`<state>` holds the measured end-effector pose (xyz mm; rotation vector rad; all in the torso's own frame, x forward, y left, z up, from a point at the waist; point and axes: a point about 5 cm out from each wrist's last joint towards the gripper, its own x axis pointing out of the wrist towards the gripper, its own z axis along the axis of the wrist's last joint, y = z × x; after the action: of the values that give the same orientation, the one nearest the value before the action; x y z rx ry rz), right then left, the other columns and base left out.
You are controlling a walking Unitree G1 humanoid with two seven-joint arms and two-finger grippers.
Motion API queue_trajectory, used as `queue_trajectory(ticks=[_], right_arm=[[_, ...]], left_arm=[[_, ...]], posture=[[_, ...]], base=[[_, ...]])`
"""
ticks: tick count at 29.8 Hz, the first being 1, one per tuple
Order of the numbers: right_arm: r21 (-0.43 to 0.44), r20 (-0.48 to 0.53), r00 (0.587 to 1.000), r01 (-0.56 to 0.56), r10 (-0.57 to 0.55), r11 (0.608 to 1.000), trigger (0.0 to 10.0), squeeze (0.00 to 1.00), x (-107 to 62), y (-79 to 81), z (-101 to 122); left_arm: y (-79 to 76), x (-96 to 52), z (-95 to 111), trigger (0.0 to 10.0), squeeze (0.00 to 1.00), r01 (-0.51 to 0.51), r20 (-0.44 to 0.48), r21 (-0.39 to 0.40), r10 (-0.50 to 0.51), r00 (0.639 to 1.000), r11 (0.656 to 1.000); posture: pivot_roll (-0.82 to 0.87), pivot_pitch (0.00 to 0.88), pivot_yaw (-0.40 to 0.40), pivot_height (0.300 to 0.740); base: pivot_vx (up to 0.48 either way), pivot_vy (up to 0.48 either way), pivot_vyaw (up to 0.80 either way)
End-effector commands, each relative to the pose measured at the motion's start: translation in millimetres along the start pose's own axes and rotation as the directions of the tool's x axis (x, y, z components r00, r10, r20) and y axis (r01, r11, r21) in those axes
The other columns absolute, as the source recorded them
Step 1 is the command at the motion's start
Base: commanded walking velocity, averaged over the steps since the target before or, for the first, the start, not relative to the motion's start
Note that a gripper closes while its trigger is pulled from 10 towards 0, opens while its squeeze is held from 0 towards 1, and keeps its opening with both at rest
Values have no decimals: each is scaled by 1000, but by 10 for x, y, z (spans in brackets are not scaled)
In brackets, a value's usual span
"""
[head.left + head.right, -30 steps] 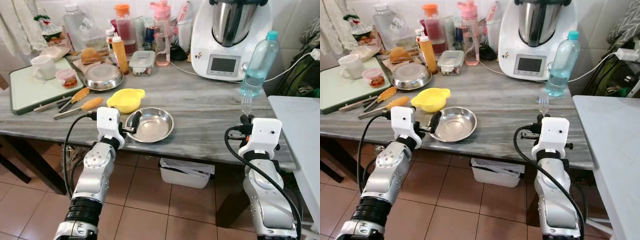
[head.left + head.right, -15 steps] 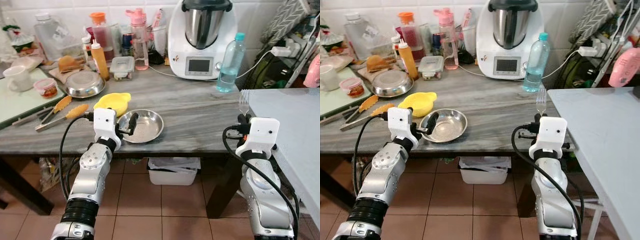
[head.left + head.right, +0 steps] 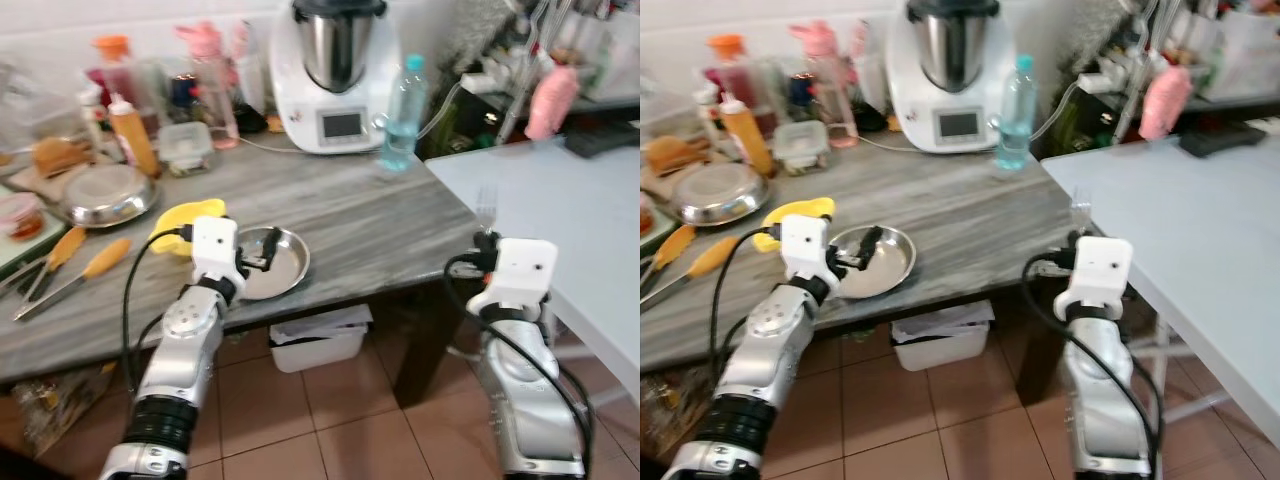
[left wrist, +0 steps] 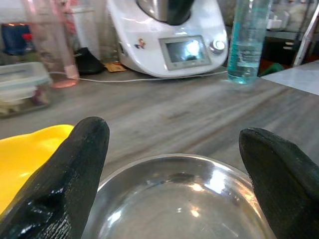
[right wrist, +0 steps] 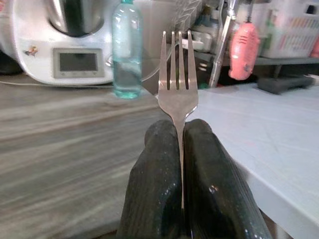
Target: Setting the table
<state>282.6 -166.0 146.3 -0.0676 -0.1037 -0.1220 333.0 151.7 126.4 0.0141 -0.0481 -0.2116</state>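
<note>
Two end effectors: right (image 5: 178, 149) pinches a fork (image 5: 177, 82) about level; left (image 4: 174, 164) spread, seemingly straddling the steel bowl (image 4: 184, 199).

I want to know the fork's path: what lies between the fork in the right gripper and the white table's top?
Nothing. In the right wrist view the fork, pinched about level in the right gripper, is beside the white table, whose surface near it is bare.

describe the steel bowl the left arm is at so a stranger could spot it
Start at the white food processor at the back of the grey table, then come forward to the near edge. The bowl is the shallow, empty steel one there, beside a yellow dish, with the left gripper at its rim. The other steel bowl sits farther back among the bottles.
</note>
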Motion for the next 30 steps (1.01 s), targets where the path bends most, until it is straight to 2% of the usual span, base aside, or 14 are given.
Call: queue_trajectory(ticks=[1, 13, 24, 30], right_arm=[[-1, 21, 1000, 8, -8, 1000, 10000, 0, 15, -24, 43], [-17, 45, 998, -34, 35, 999, 10000, 0, 16, 25, 73], [-18, 52, 997, -51, 52, 999, 10000, 0, 35, 41, 81], [-8, 54, 997, -51, 52, 999, 10000, 0, 36, 50, 82]], left_arm=[[-32, 5, 14, 10000, 0, 2, 1, 3, -2, 1000, 1000], [-55, -26, 59, 10000, 0, -51, 55, 14, 50, 997, 999], [-125, -40, 44, 10000, 0, -60, 63, 34, 58, 996, 998], [-146, -40, 57, 10000, 0, -61, 73, 63, 56, 996, 996]], posture=[[-88, 18, 46, 740], [-84, 13, 41, 740], [-82, 3, 33, 740], [-82, 2, 40, 740]], base=[[0, 401, 0], [0, 33, 0], [0, 0, 690], [0, 0, 0]])
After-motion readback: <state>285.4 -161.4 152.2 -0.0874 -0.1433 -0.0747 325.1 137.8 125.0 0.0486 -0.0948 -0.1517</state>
